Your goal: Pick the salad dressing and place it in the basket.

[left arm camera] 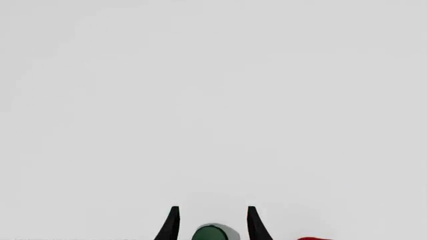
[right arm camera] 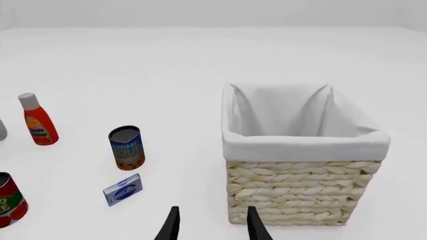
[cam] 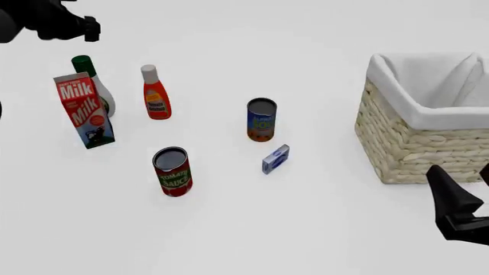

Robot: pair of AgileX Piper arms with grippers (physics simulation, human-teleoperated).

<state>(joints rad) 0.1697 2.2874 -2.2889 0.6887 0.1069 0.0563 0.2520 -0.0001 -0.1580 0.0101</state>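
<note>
The salad dressing (cam: 86,67) is a white bottle with a dark green cap, standing upright at the far left, mostly hidden behind a milk carton. In the left wrist view its green cap (left arm camera: 212,233) shows low between the fingers of my left gripper (left arm camera: 212,211), which is open and hovers above the bottle without touching it. The left arm (cam: 46,23) enters at the top left of the front view. The basket (cam: 413,146), pale wicker with white lining, stands at the right. My right gripper (right arm camera: 212,220) is open and empty, just in front of the basket (right arm camera: 300,192).
A red milk carton (cam: 84,109) stands right in front of the dressing. A red-orange bottle (cam: 155,94) is to its right. A blue can (cam: 261,119), a tomato sauce can (cam: 173,171) and a small blue box (cam: 276,158) sit mid-table.
</note>
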